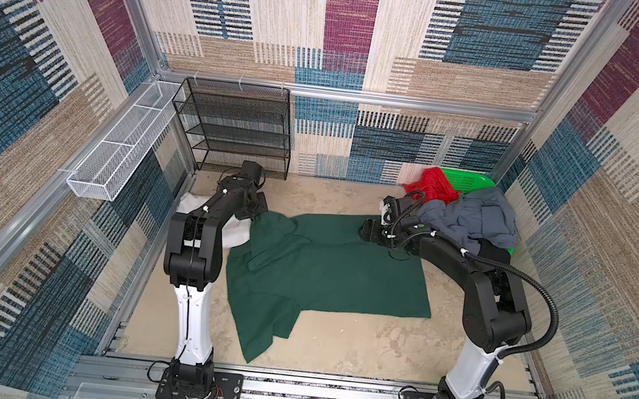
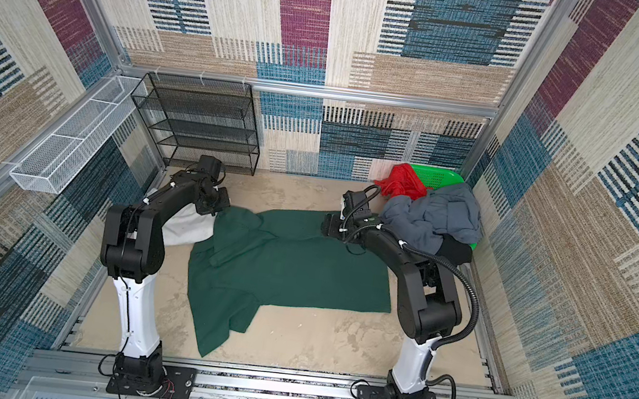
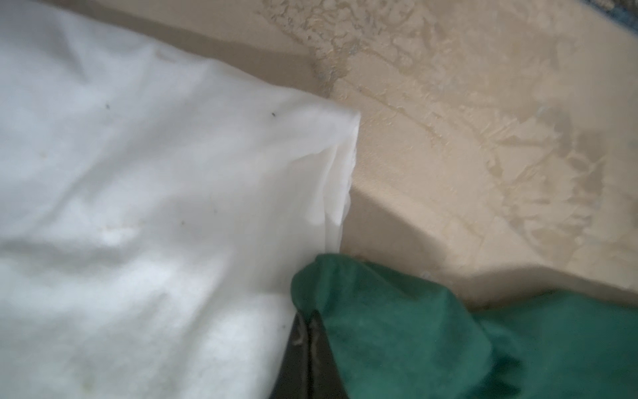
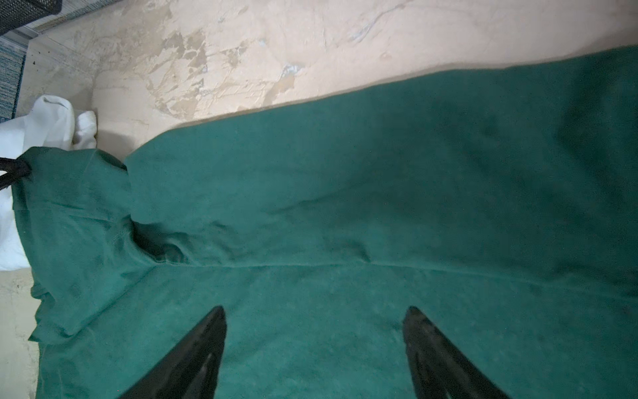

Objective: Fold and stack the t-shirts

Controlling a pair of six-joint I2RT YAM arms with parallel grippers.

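Left hand (image 4: 15, 170), clamped on the dark green t-shirt (image 1: 326, 264) touching the white t-shirt (image 1: 235, 235), could drag both; right hand (image 4: 314, 311) gapes open

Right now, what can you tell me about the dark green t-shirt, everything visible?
The dark green t-shirt is plain, soft matte cloth, spread mostly flat across the middle of the beige table, one sleeve pointing toward the arm bases. Its far left corner is bunched in the shut left claw, against the white t-shirt. The open right claw sits over its far right edge; contact there is unclear. A long crease crosses it.
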